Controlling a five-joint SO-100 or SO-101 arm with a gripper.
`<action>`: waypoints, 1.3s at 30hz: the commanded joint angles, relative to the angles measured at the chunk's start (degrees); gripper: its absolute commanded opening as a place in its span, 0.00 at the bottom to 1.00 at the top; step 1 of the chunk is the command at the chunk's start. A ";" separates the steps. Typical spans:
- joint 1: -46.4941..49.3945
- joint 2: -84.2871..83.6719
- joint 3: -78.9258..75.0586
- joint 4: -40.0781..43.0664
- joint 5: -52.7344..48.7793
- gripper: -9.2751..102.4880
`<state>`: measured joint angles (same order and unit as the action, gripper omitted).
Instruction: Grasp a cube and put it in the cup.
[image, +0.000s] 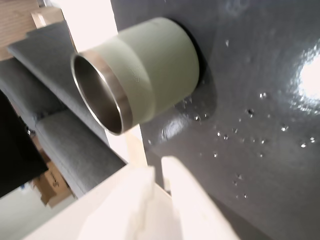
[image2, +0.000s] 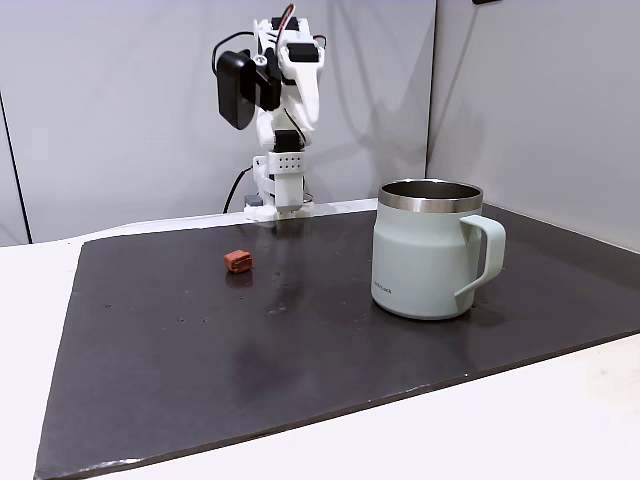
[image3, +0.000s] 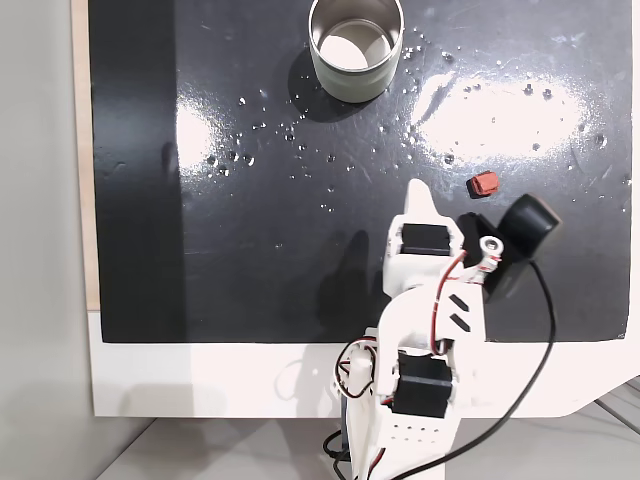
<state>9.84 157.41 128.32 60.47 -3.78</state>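
- Cube (image2: 238, 262), rust-orange, lies on the dark mat (image2: 200, 350) left of centre in a fixed view; bare surface all round it, nothing touching it.
- In a fixed view from above, the same cube (image3: 485, 184) sits right of centre, just off the upper right of the arm's white tip and beside the black camera housing (image3: 525, 230).
- Cup (image2: 432, 250), pale mint green with steel rim, stands upright right of centre, handle turned to frame right; well apart from the cube.
- From above, the cup (image3: 355, 70) is at top centre, its mouth open to the lens.
- Wrist view: cup (image: 145, 70) fills upper centre, rim turned toward lower left; small bright specks scattered over the mat (image: 260, 165).
- Gripper (image: 160, 167) enters from the bottom edge, its white fingers nearly together with a thin gap between, nothing held.
- Arm (image2: 280, 110) is folded upright at the mat's far edge, gripper raised off the surface.
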 joint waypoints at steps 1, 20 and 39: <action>4.13 -4.04 -9.58 4.04 -2.20 0.09; 18.02 -39.11 -35.86 18.19 -12.57 0.09; 18.11 -58.01 -44.38 26.54 -25.75 0.08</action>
<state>28.12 99.58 88.07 85.78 -26.98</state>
